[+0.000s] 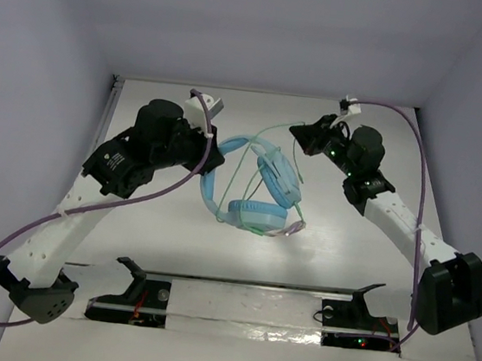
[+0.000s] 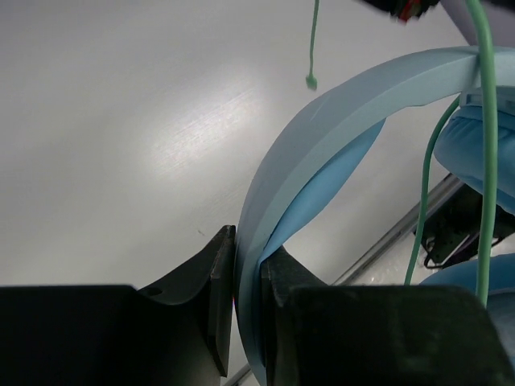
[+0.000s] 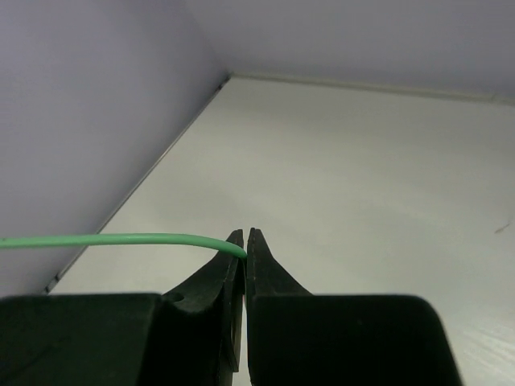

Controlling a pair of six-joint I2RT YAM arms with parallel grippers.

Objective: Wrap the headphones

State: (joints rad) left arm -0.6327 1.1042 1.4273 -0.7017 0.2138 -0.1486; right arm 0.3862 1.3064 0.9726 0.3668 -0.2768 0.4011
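The headphones are in the air above the desk, the left claw squeezed on their blue band and the right claw pinching the thin green cable near the far edge, so a hard pull might make the cable slip out.

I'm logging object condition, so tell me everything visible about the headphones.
The headphones are light blue, plastic-looking: a thin band and two padded earcups, held above the white table. A thin pale-green cable loops over them. The left gripper is shut on the band; the right gripper pinches the cable beyond the earcups.
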